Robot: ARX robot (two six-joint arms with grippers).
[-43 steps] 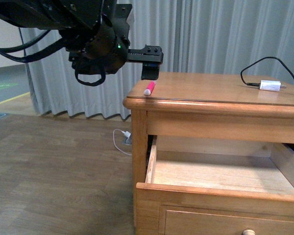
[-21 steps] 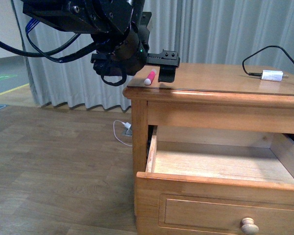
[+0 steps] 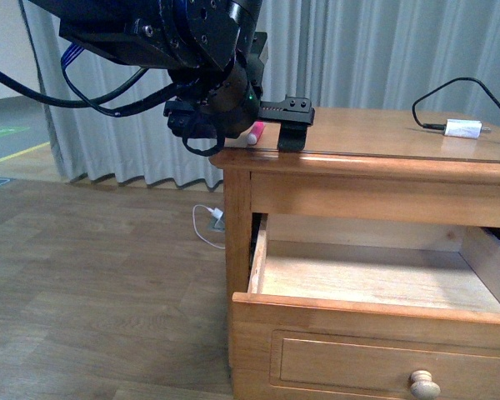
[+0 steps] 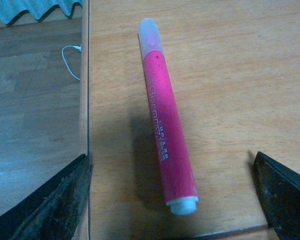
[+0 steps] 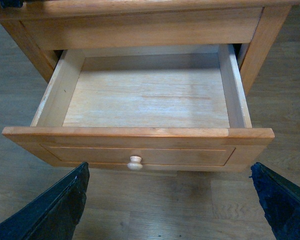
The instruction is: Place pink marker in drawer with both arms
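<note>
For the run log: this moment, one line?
left tool open, flanking pink marker on cabinet top; drawer open, empty; right tool open

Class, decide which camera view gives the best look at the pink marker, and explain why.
The left wrist view: the pink marker lies whole and close, lettering visible. The front view shows only a partly hidden pink sliver. The right wrist view shows the open drawer, no marker.
</note>
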